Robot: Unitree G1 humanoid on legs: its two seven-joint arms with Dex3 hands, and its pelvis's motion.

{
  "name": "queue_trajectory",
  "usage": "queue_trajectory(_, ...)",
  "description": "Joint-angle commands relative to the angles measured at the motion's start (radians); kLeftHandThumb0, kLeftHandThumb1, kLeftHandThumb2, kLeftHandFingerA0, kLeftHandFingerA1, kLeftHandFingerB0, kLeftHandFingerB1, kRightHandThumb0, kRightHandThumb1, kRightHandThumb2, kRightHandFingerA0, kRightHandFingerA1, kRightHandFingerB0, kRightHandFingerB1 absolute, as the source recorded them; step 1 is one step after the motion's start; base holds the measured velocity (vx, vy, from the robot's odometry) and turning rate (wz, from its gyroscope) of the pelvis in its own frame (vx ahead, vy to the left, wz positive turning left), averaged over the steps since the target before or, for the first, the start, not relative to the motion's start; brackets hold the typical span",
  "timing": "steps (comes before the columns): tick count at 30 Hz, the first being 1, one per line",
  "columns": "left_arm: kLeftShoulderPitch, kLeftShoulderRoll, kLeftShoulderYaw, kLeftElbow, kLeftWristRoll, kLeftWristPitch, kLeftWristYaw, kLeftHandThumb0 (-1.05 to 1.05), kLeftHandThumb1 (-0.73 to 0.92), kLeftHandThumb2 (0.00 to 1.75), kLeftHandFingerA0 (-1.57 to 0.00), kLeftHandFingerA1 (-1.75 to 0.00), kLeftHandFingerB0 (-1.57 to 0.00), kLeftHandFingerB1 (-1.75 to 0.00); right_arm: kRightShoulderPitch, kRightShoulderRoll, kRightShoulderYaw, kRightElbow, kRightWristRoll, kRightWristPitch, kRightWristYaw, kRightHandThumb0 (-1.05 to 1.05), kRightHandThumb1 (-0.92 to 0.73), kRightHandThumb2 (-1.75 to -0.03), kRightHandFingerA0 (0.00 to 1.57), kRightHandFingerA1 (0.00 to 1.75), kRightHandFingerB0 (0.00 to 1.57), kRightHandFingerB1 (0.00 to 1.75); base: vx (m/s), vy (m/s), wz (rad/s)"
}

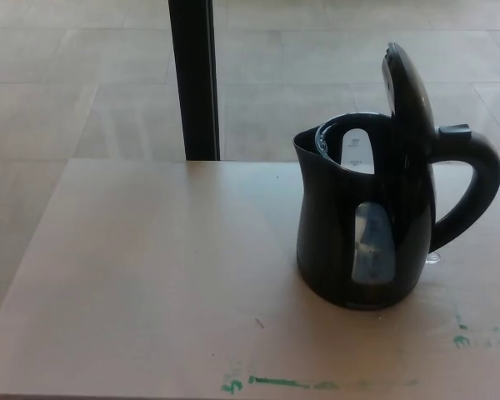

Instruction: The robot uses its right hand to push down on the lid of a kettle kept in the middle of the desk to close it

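Kettle (pixel 358 225) sat upright on the worktop (pixel 150 275), right of centre in the head view, handle (pixel 475 187) pointing to picture right, spout to the left. Lid (pixel 408 87) stood fully open, hinged up near vertical at the handle side, so the mouth was exposed and you could see into the body. Water-level window (pixel 373 242) faced the camera.

Neither hand was in the frame, left or right, so couldn't say whether the fingers were apart or together. No arm visible either.

Step in hand: the very start, by my read. Lid not yet touched, closing not begun.

Next move, as I judged it: right hand needs to come in from picture right, above the handle, and get behind or over the top edge of the raised lid. Lid was past upright or close to it, so a straight downward push would likely just load the hinge; it needs a forward tip toward the spout first, then press down until it latches. Kettle looked light and unrestrained, so an off-axis shove could slide or tip it.

Other stuff: dark vertical post (pixel 193 79) behind the worktop, green marker smears (pixel 275 383) along the near edge, pale floor (pixel 67 75) beyond.
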Motion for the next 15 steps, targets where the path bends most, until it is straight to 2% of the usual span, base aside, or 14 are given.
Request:
queue_trajectory(1,-0.042,0.076,0.165,0.091,-0.192,0.043,-0.156,-0.70,0.75,0.63,-0.42,-0.45,-0.33,-0.35,-0.013,-0.049,-0.192,-0.044,0.258,-0.036,0.138,-0.77,-0.63,-0.58,0.37,0.91,0.29,0.73,0.00,0.000,0.00)
queue_trajectory(2,-0.044,0.079,0.165,0.099,-0.184,0.037,-0.165,-0.70,0.76,0.63,-0.41,-0.45,-0.33,-0.35,-0.012,-0.043,-0.197,-0.059,0.254,-0.023,0.128,-0.77,-0.62,-0.59,0.39,0.92,0.29,0.72,0.00,0.000,0.00)
queue_trajectory(3,-0.050,0.080,0.172,0.105,-0.181,0.043,-0.157,-0.70,0.74,0.63,-0.44,-0.44,-0.35,-0.35,-0.017,-0.056,-0.193,-0.035,0.237,-0.038,0.144,-0.81,-0.48,-0.92,0.41,0.82,0.28,0.69,0.00,0.000,0.00)
queue_trajectory(4,-0.049,0.080,0.173,0.106,-0.178,0.039,-0.158,-0.69,0.75,0.63,-0.44,-0.44,-0.35,-0.35,-0.011,-0.053,-0.194,-0.043,0.236,-0.043,0.150,-0.78,-0.63,-0.59,0.37,0.89,0.29,0.71,0.00,0.000,0.00)
queue_trajectory(11,-0.057,0.082,0.193,0.130,-0.172,0.023,-0.174,-0.69,0.75,0.63,-0.44,-0.42,-0.34,-0.35,-0.023,-0.054,-0.218,-0.029,0.243,-0.030,0.172,-0.75,-0.63,-0.59,0.37,0.90,0.28,0.70,0.00,0.000,0.00)
queue_trajectory(12,-0.059,0.083,0.193,0.133,-0.172,0.024,-0.175,-0.69,0.75,0.63,-0.45,-0.44,-0.35,-0.35,-0.022,-0.050,-0.219,-0.035,0.244,-0.031,0.169,-0.79,-0.50,-0.74,0.41,0.85,0.30,0.69,0.00,0.000,0.00)
queue_trajectory(13,-0.061,0.085,0.191,0.137,-0.171,0.025,-0.174,-0.69,0.75,0.63,-0.45,-0.44,-0.35,-0.35,-0.018,-0.044,-0.219,-0.046,0.247,-0.033,0.164,-0.79,-0.50,-0.74,0.41,0.85,0.30,0.69,0.00,0.000,0.00)
queue_trajectory(14,-0.060,0.085,0.191,0.137,-0.173,0.022,-0.176,-0.70,0.74,0.63,-0.45,-0.44,-0.36,-0.35,-0.017,-0.038,-0.227,-0.052,0.263,-0.024,0.170,-0.75,-0.62,-0.59,0.36,0.91,0.29,0.70,0.00,0.000,0.00)
queue_trajectory(15,-0.060,0.084,0.192,0.137,-0.177,0.022,-0.172,-0.70,0.74,0.63,-0.47,-0.44,-0.36,-0.35,-0.012,-0.035,-0.226,-0.065,0.265,-0.010,0.160,-0.74,-0.61,-0.59,0.38,0.86,0.28,0.67,0.00,0.000,0.00)
